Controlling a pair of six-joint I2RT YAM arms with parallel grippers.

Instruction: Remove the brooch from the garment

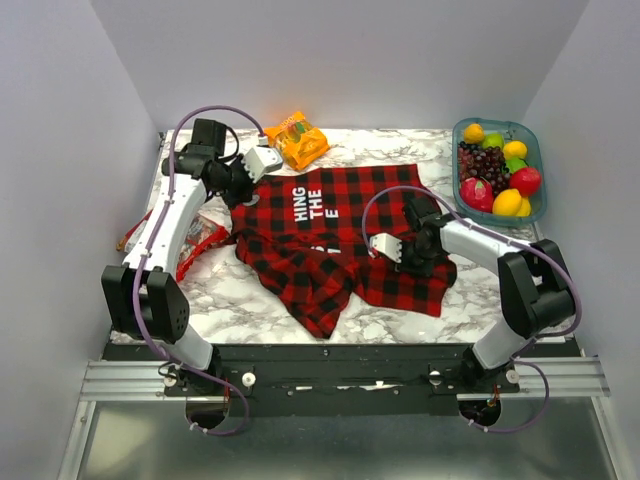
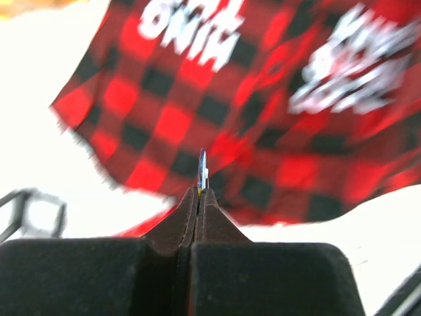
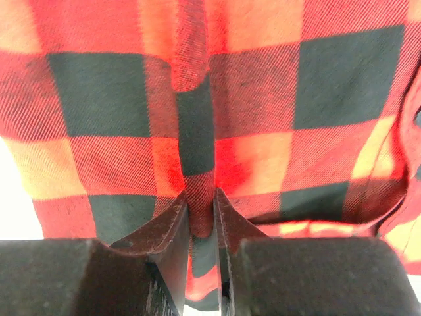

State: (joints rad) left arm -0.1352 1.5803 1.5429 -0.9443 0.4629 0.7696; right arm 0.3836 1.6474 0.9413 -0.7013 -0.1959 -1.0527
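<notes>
Left wrist view: the left gripper [image 2: 199,192] is clamped on a thin blue-white sliver, likely the brooch [image 2: 202,168], seemingly held clear of the garment [image 1: 340,232] spread on the table [image 1: 400,322]. The right gripper [image 3: 201,197] pinches a cloth fold. Only setting the brooch down looks left.

The left arm [image 1: 175,215] rises from its base, folds at a low elbow and stretches forward along the left side, its wrist bent inward. The left gripper [image 2: 198,191] has its two dark fingers pressed together, with a thin blue-and-white sliver, seemingly the brooch [image 2: 202,170], standing up between the tips. The right arm [image 1: 478,240] bends at an outer elbow and reaches inward toward the middle. The right gripper [image 3: 202,197] is tipped down, its fingers closed tight on a raised fold of the shirt [image 3: 197,131].
</notes>
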